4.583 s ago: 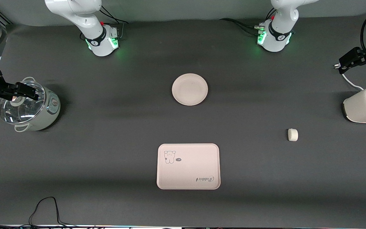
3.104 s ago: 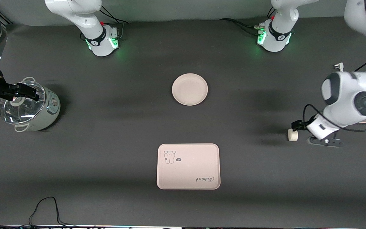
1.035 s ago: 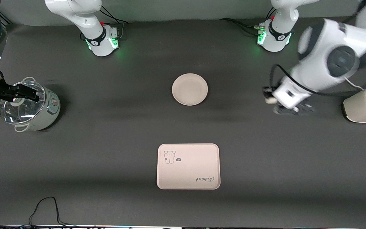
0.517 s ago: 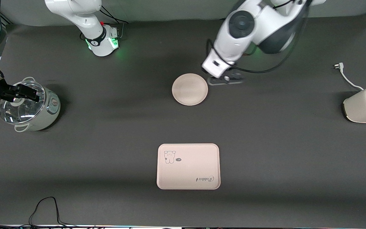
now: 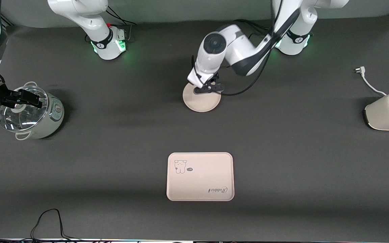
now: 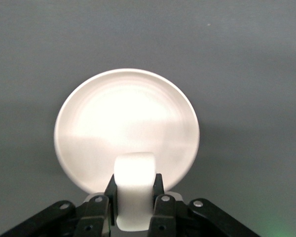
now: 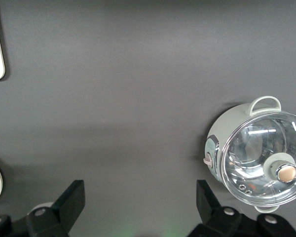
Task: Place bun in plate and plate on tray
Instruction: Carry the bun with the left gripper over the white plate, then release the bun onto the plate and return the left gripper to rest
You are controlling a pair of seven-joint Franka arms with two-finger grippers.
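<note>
- Left gripper is clenching the bun, hovering over the plate's rim nearest the robot bases.
- Right gripper is waiting with fingers spread, over the pot.
- Tray is lying on the worktop, nearer the front camera than the plate.
- Judgement: centre the bun over the plate, lower it, then release so it is not rolling off.

White arms, black tools, green-lit bases.
</note>
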